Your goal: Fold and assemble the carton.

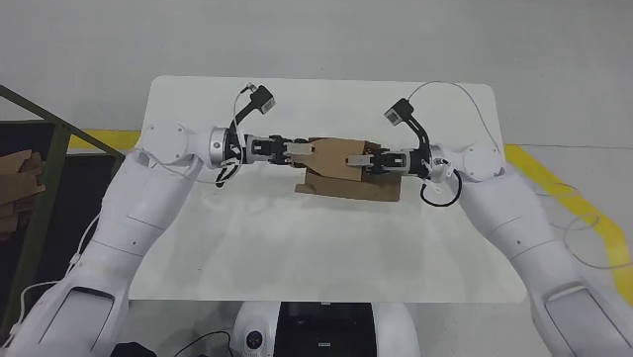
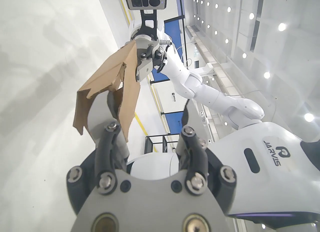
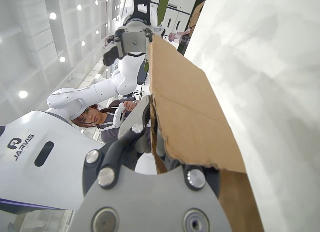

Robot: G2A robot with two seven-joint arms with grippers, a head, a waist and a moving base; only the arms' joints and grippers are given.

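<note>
Jaws: left gripper [image 2: 148, 100] apart beside a panel edge; right gripper [image 1: 354, 162] clamped on the carton [image 1: 336, 154], frame centre, over the table [image 1: 297, 248]. Assessment: early stage, body part-opened, flaps loose, nothing locked.

Middle: carton [image 1: 341, 164] is spanning between left gripper [image 1: 302, 151] and right gripper [image 1: 356, 162], blocking passage.
Front, back: table [image 1: 297, 258] is lying open.

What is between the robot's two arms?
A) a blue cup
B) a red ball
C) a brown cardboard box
C: the top view shows a brown cardboard box between the left tool and the right tool, over the white table.
</note>
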